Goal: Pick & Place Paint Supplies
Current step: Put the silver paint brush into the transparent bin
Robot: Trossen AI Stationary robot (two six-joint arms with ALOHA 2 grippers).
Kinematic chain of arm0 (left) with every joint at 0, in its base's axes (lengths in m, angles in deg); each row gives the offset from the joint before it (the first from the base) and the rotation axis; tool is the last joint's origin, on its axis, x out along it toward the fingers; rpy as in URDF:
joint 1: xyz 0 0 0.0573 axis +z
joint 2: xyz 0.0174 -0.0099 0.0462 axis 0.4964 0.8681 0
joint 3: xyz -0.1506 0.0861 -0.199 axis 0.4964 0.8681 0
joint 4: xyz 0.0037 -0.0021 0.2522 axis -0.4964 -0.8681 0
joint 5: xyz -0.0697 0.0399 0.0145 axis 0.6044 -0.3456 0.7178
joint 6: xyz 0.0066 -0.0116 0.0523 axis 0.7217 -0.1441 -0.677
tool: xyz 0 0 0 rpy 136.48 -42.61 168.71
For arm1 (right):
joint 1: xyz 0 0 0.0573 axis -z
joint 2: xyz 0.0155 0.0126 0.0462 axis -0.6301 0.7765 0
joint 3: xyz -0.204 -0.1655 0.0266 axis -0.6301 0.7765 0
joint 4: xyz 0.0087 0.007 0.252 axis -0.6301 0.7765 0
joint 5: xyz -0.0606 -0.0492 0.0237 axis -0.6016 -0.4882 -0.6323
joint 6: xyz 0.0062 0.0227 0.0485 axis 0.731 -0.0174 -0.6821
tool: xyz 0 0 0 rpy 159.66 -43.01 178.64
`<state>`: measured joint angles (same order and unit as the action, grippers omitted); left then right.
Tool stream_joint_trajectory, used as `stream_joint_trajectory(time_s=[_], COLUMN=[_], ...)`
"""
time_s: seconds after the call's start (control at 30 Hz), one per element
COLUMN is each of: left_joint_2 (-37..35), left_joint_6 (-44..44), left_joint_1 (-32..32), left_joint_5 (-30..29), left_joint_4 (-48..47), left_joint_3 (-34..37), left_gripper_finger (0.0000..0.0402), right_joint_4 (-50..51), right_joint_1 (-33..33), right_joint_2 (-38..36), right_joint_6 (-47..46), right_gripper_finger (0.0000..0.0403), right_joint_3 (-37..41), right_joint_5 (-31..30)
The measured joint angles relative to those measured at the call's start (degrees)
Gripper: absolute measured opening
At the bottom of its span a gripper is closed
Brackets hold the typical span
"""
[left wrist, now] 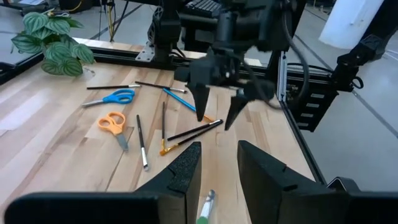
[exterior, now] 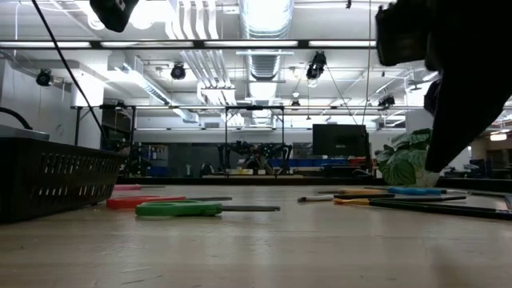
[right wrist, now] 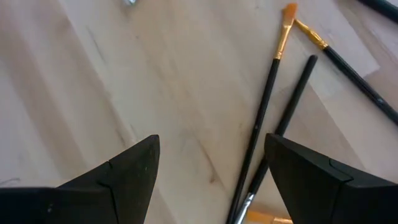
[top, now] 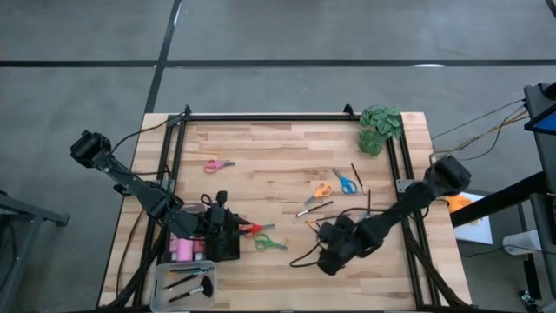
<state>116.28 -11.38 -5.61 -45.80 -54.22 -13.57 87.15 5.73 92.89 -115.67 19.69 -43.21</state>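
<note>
A green leafy clump (top: 380, 127) sits at the far right corner of the light wooden surface (top: 269, 191), beside a black frame rail (top: 261, 116) that runs along the far edge. A dark mesh basket (exterior: 52, 174) stands on the near left part. Grey floor (top: 278, 43) surrounds it.

The wooden butcher-block surface (top: 261, 191) stands on a grey concrete floor (top: 261, 35) crossed by dark seam lines. A black metal frame (top: 261, 116) edges the surface. Beyond it, the low view looks into a large workshop: rows of bright ceiling lights (exterior: 264, 16), exposed silver ducts (exterior: 260, 68) and hanging cables. Farther back stand a dark monitor (exterior: 340, 140), black frame stands (exterior: 256, 128) and cluttered benches (exterior: 256, 170).
</note>
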Motion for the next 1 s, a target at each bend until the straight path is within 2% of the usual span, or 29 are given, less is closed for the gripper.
stream_joint_trajectory(time_s=[0.27,0.43,0.73,1.0], left_joint_2=[0.0,0.0,0.0,0.0], left_joint_6=[0.0,0.1,0.2,0.2], left_joint_1=[0.0,0.0,0.0,0.0], left_joint_5=[0.0,0.0,0.0,0.0], left_joint_4=[-0.4,-0.7,-0.8,-0.9], left_joint_3=[0.0,0.0,0.0,0.0], left_gripper_finger=[0.0104,0.0104,0.0104,0.0104], right_joint_4=[10.2,9.5,7.8,2.3], right_joint_1=[3.2,4.8,5.7,5.6], right_joint_2=[6.5,8.6,8.6,8.6], right_joint_6=[2.5,5.6,5.8,8.5], right_gripper_finger=[0.0288,0.0288,0.0288,0.0288], right_joint_3=[-7.2,-8.3,-6.5,-6.0], right_joint_5=[2.2,5.8,7.5,9.1])
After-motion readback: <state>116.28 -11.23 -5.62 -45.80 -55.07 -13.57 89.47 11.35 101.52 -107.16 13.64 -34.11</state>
